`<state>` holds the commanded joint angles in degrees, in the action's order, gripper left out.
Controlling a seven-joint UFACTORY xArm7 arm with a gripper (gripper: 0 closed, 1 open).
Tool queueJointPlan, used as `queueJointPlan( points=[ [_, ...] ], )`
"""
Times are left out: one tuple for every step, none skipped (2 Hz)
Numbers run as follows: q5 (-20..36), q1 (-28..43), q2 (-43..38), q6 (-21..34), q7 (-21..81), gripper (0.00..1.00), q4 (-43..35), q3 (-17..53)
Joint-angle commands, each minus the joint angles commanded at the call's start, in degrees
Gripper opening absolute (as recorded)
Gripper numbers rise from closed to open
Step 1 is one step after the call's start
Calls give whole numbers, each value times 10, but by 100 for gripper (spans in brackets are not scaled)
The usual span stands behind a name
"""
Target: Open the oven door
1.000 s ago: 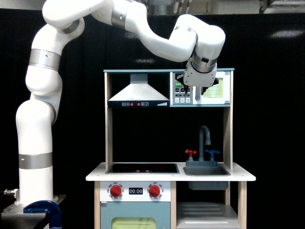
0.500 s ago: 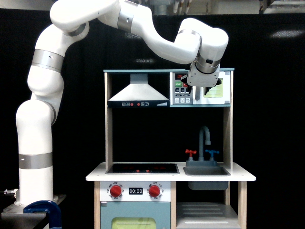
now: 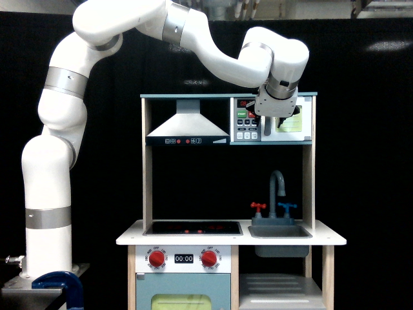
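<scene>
The oven door (image 3: 295,124) is the small white square door with a pale yellow-green window, in the upper right shelf of the toy kitchen. It looks flush with its frame. Its grey vertical bar handle (image 3: 267,128) sticks out below my wrist. My gripper (image 3: 275,119) hangs from the white arm directly in front of the door's left side, at the handle. The dark fingers overlap the button panel and window, and the wrist body hides how the jaws stand.
A button panel (image 3: 245,120) sits left of the door, and a white range hood (image 3: 188,126) further left. Below are a grey faucet (image 3: 277,187), a sink (image 3: 279,230), a stovetop (image 3: 192,227) and a larger blue-grey door (image 3: 182,294) with red knobs.
The arm's upper links have swung toward the exterior view's right, and the wrist has shifted slightly right and up against the door. The door has not moved.
</scene>
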<state>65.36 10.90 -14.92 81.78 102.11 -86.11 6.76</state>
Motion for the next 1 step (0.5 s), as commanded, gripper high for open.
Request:
queueJointPlan(
  points=[
    [-1,-4,0,-3,0,0,1,-6]
  ],
)
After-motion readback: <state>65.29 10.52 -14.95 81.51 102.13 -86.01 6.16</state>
